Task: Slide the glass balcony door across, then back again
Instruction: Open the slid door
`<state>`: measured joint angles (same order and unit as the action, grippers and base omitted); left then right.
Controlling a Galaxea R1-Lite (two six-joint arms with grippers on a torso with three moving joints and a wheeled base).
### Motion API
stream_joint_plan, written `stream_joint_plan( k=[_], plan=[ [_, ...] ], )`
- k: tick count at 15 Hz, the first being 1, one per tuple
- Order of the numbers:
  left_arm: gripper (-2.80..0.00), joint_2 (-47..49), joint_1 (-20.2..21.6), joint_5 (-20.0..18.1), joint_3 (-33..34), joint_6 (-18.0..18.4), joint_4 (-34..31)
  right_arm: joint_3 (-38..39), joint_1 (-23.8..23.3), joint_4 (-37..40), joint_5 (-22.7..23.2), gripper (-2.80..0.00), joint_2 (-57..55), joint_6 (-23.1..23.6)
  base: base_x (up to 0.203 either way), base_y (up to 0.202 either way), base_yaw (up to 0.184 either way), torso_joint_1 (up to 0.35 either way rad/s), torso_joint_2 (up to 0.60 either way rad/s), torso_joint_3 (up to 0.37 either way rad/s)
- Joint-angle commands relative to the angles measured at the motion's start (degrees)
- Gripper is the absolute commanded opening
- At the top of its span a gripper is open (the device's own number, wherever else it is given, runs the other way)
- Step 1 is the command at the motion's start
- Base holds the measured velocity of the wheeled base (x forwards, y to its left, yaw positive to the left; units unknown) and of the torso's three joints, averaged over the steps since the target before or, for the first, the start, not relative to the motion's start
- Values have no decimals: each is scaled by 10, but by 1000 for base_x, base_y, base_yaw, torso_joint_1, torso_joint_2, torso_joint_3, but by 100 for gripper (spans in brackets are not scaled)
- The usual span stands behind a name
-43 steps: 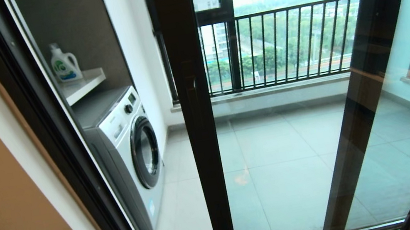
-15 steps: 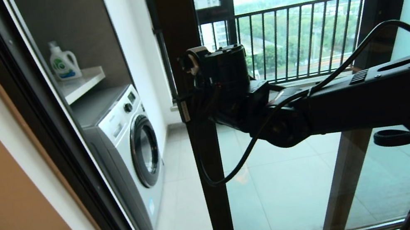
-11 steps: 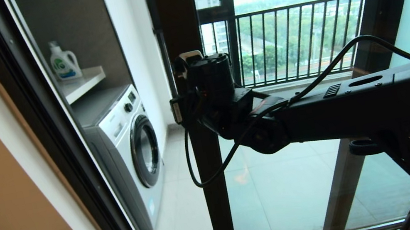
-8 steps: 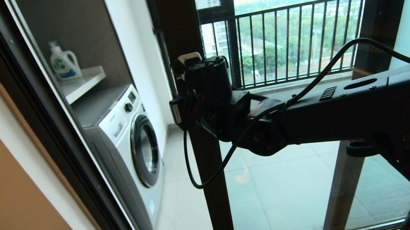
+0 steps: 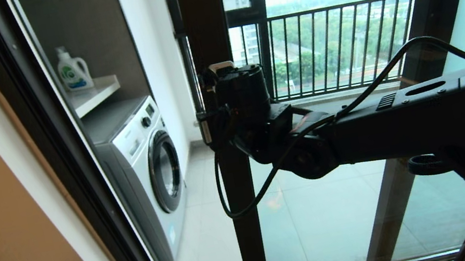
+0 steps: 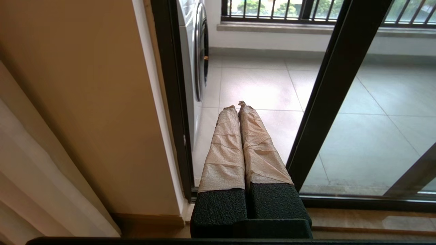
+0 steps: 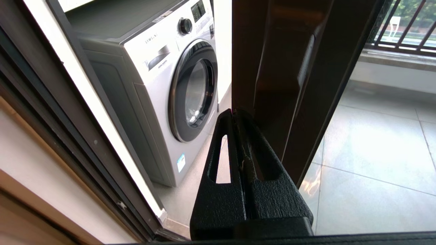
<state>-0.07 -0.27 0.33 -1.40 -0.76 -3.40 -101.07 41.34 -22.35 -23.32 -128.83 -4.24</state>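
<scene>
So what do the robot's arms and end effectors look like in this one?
The right arm is a boxy matte black link with a slotted vent and an oval hole on top, and a loose black cable looping along it. The right end effector has black textured fingers with long slots. The left end effector has a black textured base, its fingers wrapped in wrinkled tan tape.

one washing machine (image 5: 143, 165), one detergent bottle (image 5: 73, 71), two grippers (image 7: 235, 114) (image 6: 238, 105)
</scene>
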Motion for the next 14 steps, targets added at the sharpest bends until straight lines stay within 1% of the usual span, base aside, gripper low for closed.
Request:
stream_joint_plan(
  k=[1,8,10,14],
  plan=[
    [-280,1,0,0,0,0,0,21,-2,-18,-4,-280,19,-1,0,0,0,0,0,0],
    [-280,1,0,0,0,0,0,45,-23,-27,-4,-280,38,-3,0,0,0,0,0,0],
    [-280,1,0,0,0,0,0,65,-24,-28,-4,-280,50,-4,0,0,0,0,0,0],
    [-280,1,0,0,0,0,0,122,-35,-58,-4,-280,76,-4,0,0,0,0,0,0]
  ],
)
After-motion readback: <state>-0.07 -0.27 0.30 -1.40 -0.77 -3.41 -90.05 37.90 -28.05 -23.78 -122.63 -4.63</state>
